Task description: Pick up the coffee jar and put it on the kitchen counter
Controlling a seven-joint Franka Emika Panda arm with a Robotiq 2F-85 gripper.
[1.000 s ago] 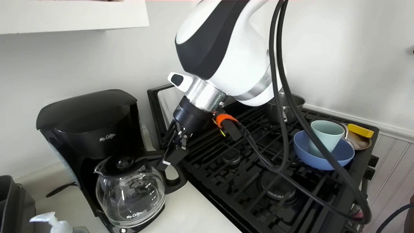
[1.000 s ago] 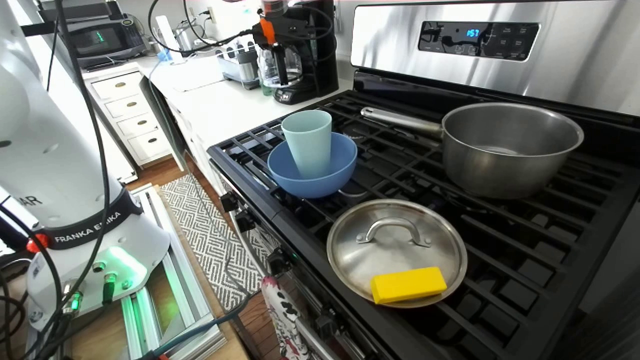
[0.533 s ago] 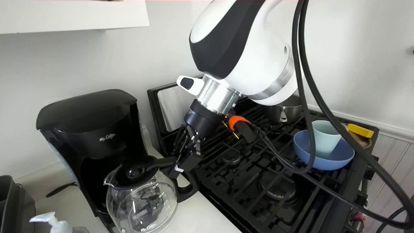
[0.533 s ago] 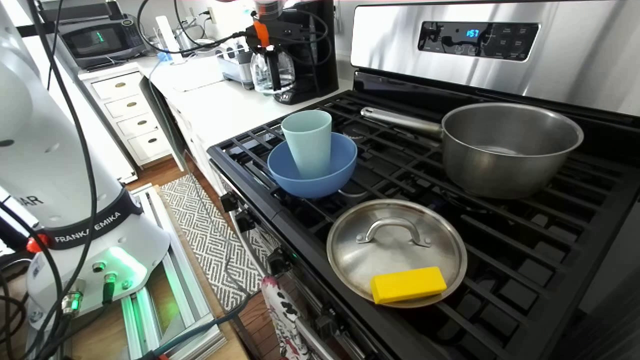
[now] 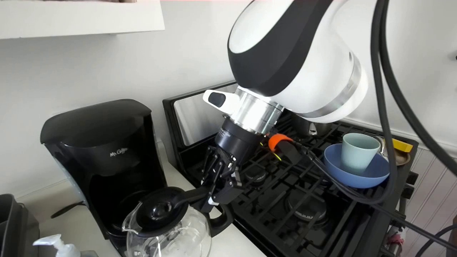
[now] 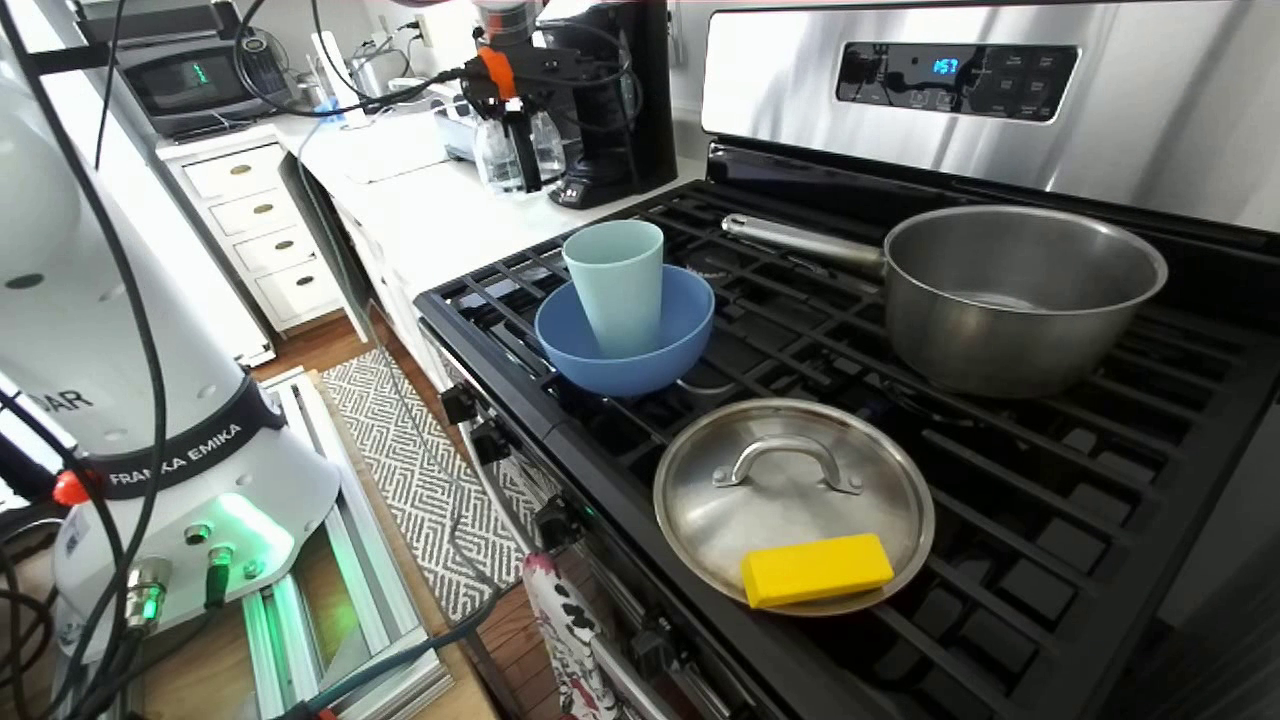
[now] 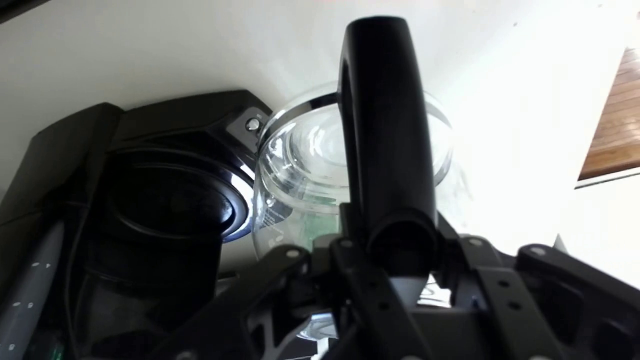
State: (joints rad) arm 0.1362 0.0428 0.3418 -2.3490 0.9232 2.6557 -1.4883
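Wrist view, jaws closed snugly, coffee jar (image 7: 320,155) gripped by handle (image 7: 392,125)

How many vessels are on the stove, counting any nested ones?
3 visible: saucepan toward the back, blue bowl near the front, light-blue cup inside that bowl.

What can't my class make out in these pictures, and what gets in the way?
Coffee jar: base cut off by the bottom edge in an exterior view.
Saucepan: upper part hidden by the robot arm in an exterior view.
Microwave display: too small to read in an exterior view.
Coffee maker: cut off by the left edge in the wrist view.
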